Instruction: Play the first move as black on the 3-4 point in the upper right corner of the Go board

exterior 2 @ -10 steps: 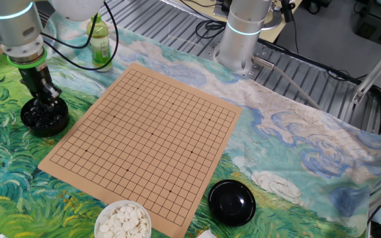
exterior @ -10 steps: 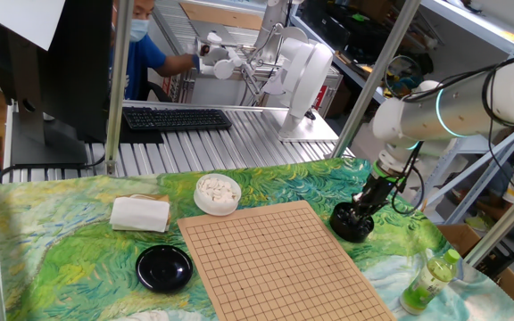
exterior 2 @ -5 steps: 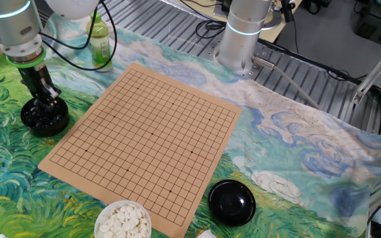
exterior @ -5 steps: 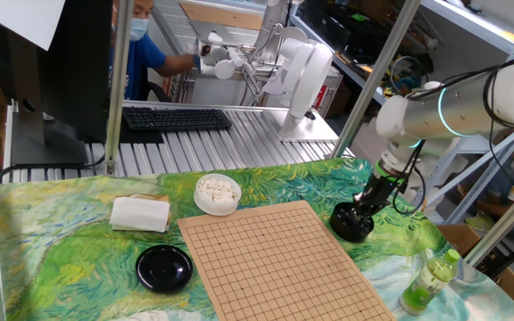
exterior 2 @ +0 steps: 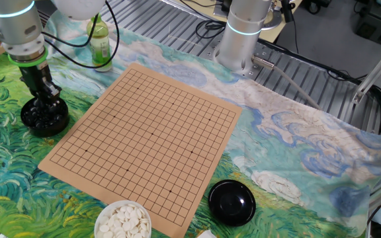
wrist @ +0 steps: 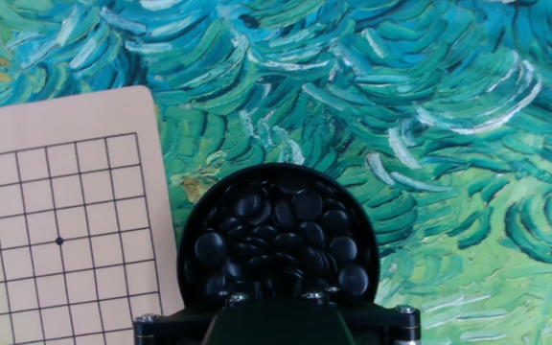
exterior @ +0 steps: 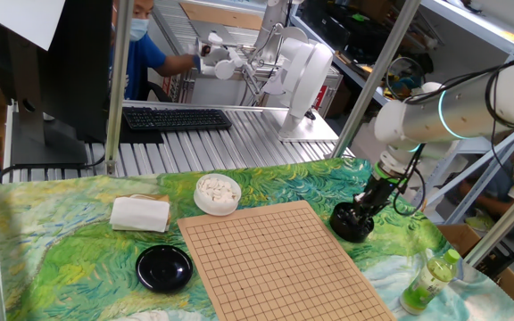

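Observation:
The black stones [wrist: 278, 235] fill a round black bowl [exterior: 352, 223] [exterior 2: 43, 117] standing just off the board's corner. My gripper [exterior: 362, 210] [exterior 2: 43, 104] [wrist: 276, 297] points down into this bowl, its fingertips among the stones. In the hand view the tips are dark against the stones, so I cannot tell whether one is pinched. The wooden Go board [exterior: 275, 259] [exterior 2: 151, 132] [wrist: 56, 240] carries no stones. Its corner nearest the bowl shows a star dot [wrist: 59, 241], and the crossings around that dot, the 3-4 point among them, are bare.
A white bowl of white stones [exterior: 217, 193] [exterior 2: 123, 220] and a black lid [exterior: 164, 267] [exterior 2: 231, 201] sit by the board's near side. A green bottle [exterior: 431, 281] [exterior 2: 98, 41] stands near the bowl. A folded white cloth [exterior: 139, 213] lies apart. The arm's base [exterior 2: 243, 33] stands behind the board.
The wrist has not shifted above the bowl; the fingers stay down among the black stones. Nothing on the board has changed.

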`<state>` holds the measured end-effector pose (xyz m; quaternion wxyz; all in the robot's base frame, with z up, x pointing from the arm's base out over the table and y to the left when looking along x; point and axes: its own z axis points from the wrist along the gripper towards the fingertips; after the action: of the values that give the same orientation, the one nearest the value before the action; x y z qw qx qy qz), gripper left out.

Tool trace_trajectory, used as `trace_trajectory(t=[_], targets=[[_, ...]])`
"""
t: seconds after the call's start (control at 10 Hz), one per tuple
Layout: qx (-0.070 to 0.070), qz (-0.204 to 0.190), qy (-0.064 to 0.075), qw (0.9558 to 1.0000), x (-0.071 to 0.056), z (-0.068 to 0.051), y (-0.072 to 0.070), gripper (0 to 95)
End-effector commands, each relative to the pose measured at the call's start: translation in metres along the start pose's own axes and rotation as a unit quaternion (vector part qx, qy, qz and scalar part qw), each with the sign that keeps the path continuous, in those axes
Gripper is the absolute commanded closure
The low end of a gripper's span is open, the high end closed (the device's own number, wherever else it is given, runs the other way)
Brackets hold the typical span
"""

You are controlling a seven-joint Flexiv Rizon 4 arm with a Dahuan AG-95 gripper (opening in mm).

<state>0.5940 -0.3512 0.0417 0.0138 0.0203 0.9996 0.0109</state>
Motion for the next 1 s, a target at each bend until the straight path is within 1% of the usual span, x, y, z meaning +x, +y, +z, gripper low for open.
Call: trace_trajectory(t=[0.1,0.5,0.9,1.0], targets=[[-0.002,0.001,0.002,1.0000,-0.0014,0.0019,-0.0004,76.0],[-0.002,0.001,0.001,1.0000,-0.0013,0.0021,-0.0003,76.0],[-0.004,-0.002,0.001,1.0000,-0.0010,0.0056,-0.0007,76.0],[-0.004,-0.006,0.001,1.0000,-0.0010,0.0053,-0.0007,95.0]])
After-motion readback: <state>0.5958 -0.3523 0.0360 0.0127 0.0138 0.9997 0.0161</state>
